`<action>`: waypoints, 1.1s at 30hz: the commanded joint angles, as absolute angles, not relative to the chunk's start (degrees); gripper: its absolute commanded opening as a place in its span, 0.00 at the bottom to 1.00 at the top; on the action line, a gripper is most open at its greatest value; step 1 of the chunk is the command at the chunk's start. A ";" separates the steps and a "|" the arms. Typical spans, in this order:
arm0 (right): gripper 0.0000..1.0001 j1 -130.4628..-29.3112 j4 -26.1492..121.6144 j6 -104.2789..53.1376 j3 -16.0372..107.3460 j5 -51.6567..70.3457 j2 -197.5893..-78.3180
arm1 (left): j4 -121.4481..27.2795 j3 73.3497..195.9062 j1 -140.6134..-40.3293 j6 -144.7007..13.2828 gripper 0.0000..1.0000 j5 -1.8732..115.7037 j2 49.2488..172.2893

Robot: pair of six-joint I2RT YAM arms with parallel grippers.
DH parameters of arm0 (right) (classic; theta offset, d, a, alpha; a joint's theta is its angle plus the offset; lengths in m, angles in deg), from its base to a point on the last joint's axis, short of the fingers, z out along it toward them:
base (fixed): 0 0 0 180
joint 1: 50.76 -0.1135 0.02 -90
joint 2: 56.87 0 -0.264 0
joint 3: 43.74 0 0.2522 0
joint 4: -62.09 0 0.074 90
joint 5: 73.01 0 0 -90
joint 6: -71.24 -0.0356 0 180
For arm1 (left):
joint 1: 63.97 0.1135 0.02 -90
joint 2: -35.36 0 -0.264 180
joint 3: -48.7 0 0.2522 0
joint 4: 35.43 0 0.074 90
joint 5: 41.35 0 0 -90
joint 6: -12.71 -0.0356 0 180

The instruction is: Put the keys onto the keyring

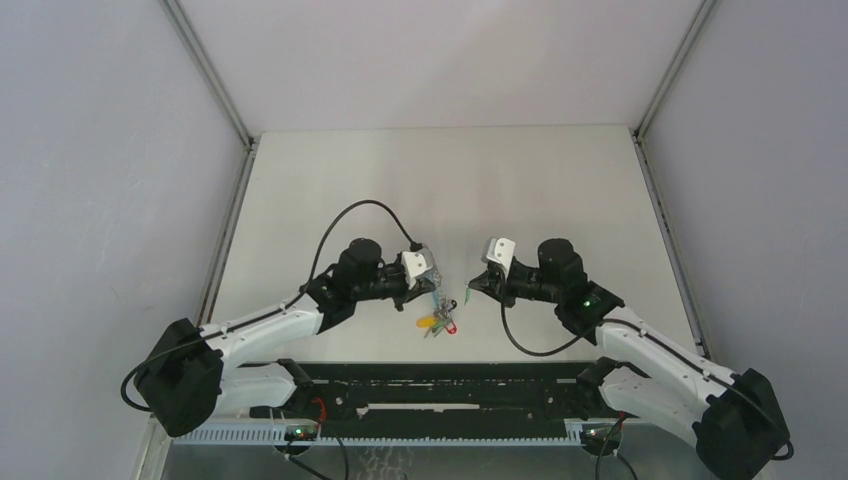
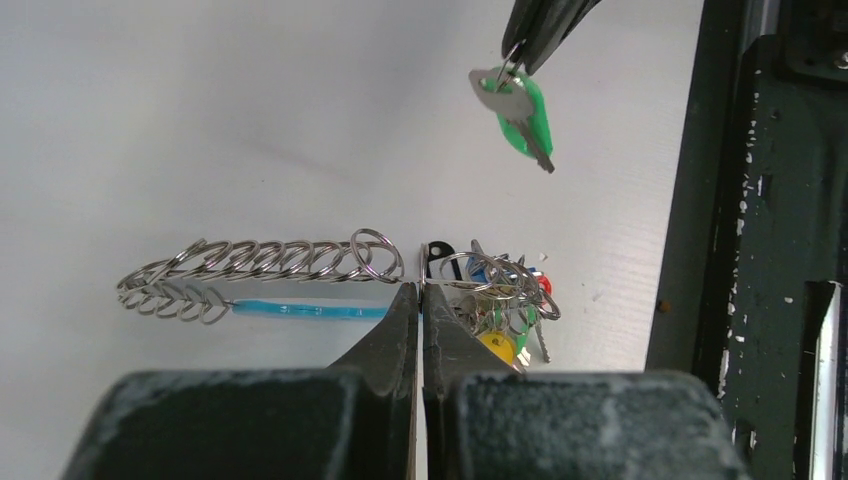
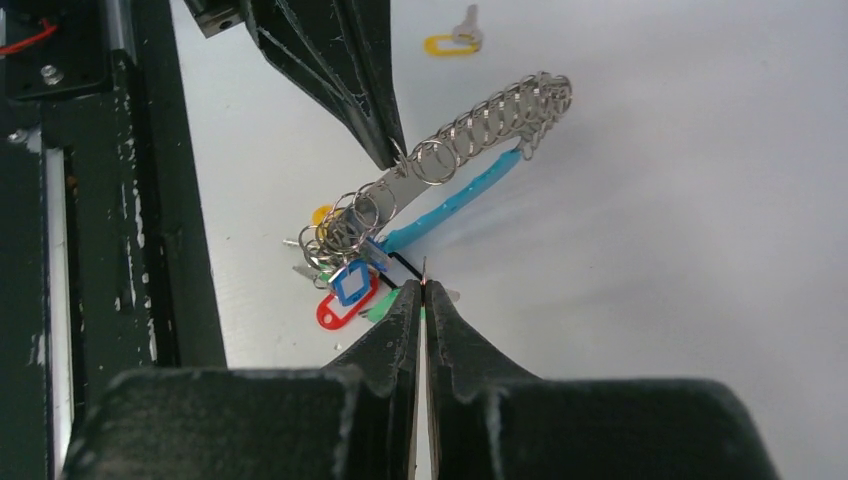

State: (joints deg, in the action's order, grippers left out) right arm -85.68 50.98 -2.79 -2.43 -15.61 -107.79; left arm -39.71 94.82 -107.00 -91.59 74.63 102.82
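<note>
My left gripper (image 2: 420, 286) is shut on the metal loop of the keyring (image 2: 262, 262), a chain of silver rings with a blue band (image 2: 300, 310). A bunch of tagged keys (image 2: 500, 298) hangs by the jaws. My right gripper (image 3: 422, 288) is shut on the small ring of the green key (image 2: 517, 108), which hangs just right of the keyring (image 1: 432, 290). Only a sliver of the green key (image 3: 383, 306) shows in the right wrist view. A yellow-headed key (image 3: 450, 42) lies loose on the table beyond the keyring (image 3: 480, 125).
The bunch holds a blue tag (image 3: 352, 282), a red tag (image 3: 335, 311) and a yellow tag (image 2: 497, 346). The black rail (image 1: 430, 385) runs along the near table edge, close to the bunch. Grey walls enclose the white table (image 1: 450, 190).
</note>
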 commanded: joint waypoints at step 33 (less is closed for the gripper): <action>0.00 -99.95 40.44 17.58 9.68 -6.57 -118.64 | -39.09 95.86 -107.48 -96.85 0.00 86.18 103.13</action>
